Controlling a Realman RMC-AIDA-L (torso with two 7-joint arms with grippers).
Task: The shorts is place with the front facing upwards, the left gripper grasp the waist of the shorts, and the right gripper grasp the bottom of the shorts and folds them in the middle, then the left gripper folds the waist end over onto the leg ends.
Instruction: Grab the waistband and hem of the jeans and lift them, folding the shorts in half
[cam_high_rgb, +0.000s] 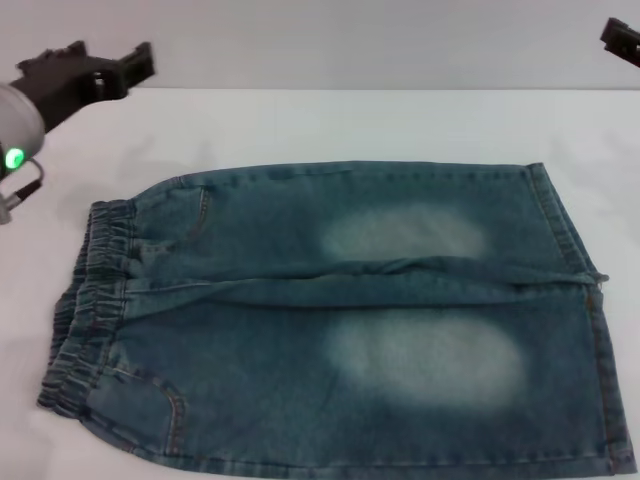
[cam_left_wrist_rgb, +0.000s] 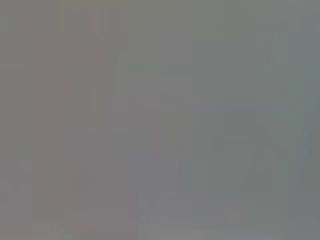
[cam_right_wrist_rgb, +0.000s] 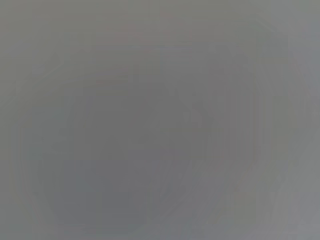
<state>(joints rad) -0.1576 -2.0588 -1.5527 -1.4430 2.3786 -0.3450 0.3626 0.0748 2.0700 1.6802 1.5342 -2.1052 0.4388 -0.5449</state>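
— Nearest to the camera lie the blue-green denim shorts (cam_high_rgb: 330, 320), spread flat on the white table (cam_high_rgb: 330, 125), front side up, not yet folded. How do they handle, in your opinion?

— I think soft but rather thick. Denim is heavier than thin cloth, so it drapes and keeps a fold well, and it is not slippery or fragile.

— Where to take hold, going from left to right?

— At the left is the gathered elastic waist of the shorts (cam_high_rgb: 90, 300). It is ruffled and thick, so a claw can pinch it at the far corner. In the middle are the two pale faded patches and a raised crease between the legs; I judge that this crease can make the fold uneven. At the right is the bottom of the shorts (cam_high_rgb: 585, 290), straight stitched hems lying flat, harder to get under.

— And the claws?

— The black left gripper (cam_high_rgb: 125, 66) on its silver arm with the green light hangs above the far left corner, well apart from the waistband. It holds nothing; its prongs are wide open. Of the right gripper (cam_high_rgb: 620, 40) only a black tip shows at the far right edge, away from the hems; I cannot tell its state. Both wrist views show only grey.
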